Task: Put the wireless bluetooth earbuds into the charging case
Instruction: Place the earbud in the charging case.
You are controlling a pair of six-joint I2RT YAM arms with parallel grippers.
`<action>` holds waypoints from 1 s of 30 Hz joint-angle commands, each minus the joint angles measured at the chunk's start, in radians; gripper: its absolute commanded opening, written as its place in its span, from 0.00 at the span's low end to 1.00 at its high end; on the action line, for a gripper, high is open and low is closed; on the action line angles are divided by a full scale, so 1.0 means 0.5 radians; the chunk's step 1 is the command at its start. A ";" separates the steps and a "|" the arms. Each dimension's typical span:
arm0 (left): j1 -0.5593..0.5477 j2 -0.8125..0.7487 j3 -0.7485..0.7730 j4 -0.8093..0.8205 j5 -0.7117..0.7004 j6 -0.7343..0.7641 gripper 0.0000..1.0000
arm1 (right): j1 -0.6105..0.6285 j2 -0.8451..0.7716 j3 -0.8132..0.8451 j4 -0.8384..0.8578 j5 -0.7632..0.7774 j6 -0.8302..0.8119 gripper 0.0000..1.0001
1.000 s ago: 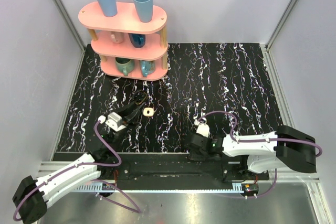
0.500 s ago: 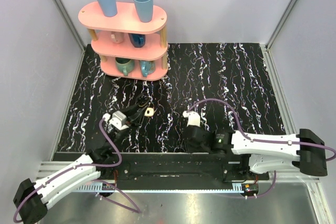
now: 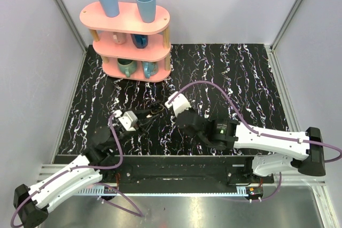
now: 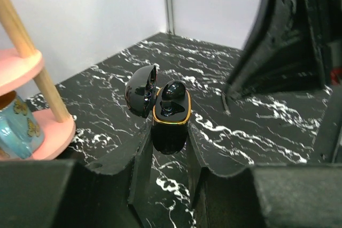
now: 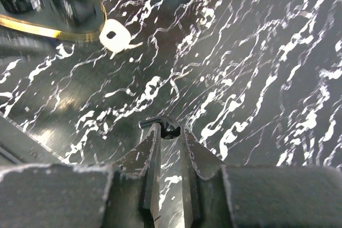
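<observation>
1. The left gripper [image 4: 169,141] is clamped on the charging case [image 4: 170,121], with one finger on each side of its lower half. The bottom of the case is hidden between the fingers, so I can't tell whether it touches the marbled table [image 4: 256,126].
2. The case stands open, with its lid [image 4: 141,90] tipped back to the left and a gold rim round the tray. It all looks glossy black from here, and the colour inside is lost in shadow.
3. The seated earbud [image 4: 172,90] sits in the far pocket of the tray, dark and shiny. The near pocket is too dim to read.
4. The right gripper [image 5: 169,134] has its fingers almost together, pinching the second earbud [image 5: 160,123]. Only a dark curved sliver shows past the tips, and the rest is covered.
5. That gripper hangs over the table near the case. In its own view the gold rim is a blurred streak at the top left, cut off by the edge.
6. A small white patch [image 5: 114,36] with a dark hole lies just beside that rim. I can't tell what it is.
7. From above, both grippers meet in front of the pink shelf [image 3: 131,22], and the case is hard to pick out among the black fingers.
8. In the left wrist view the right arm [image 4: 291,36] is a dark blur at the upper right. A blue mug [image 4: 16,132] is cut off at the left edge.
</observation>
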 commanded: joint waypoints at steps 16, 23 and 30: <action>0.005 0.207 0.399 -0.524 0.331 -0.017 0.00 | 0.017 0.147 0.398 0.319 -0.094 -0.779 0.05; 0.005 0.314 0.479 -0.527 0.251 -0.069 0.00 | 0.060 0.178 0.380 0.402 -0.085 -0.775 0.05; 0.005 0.397 0.461 -0.451 0.254 -0.103 0.00 | 0.079 0.211 0.343 0.525 -0.005 -0.809 0.06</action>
